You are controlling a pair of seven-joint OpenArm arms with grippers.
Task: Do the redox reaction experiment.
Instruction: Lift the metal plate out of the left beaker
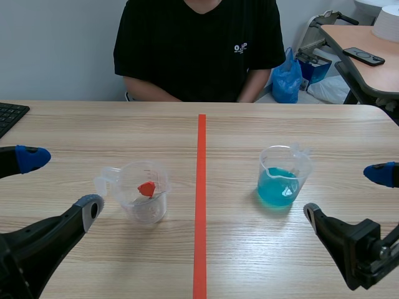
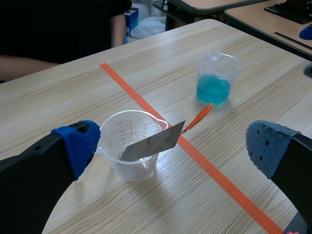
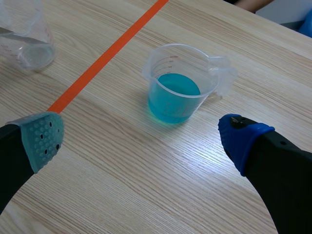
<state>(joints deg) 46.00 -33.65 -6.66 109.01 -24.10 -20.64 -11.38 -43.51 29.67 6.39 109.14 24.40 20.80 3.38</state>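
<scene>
Office: keyboard (image 1: pixel 10 116), neighbouring desk (image 1: pixel 350 38)

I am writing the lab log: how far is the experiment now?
Ready: blue liquid is in one cup, a metal strip leans in the other cup. In hand: nothing; the left gripper and right gripper are open, holding nothing. Left: the strip and the liquid are not yet together.

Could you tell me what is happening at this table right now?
Nothing is gripped yet. Both pincers are open: the left pincer hangs by the clear cup, in which a metal strip with an orange end leans; the right pincer hangs by the cup of blue liquid. A person sits across the table.
</scene>
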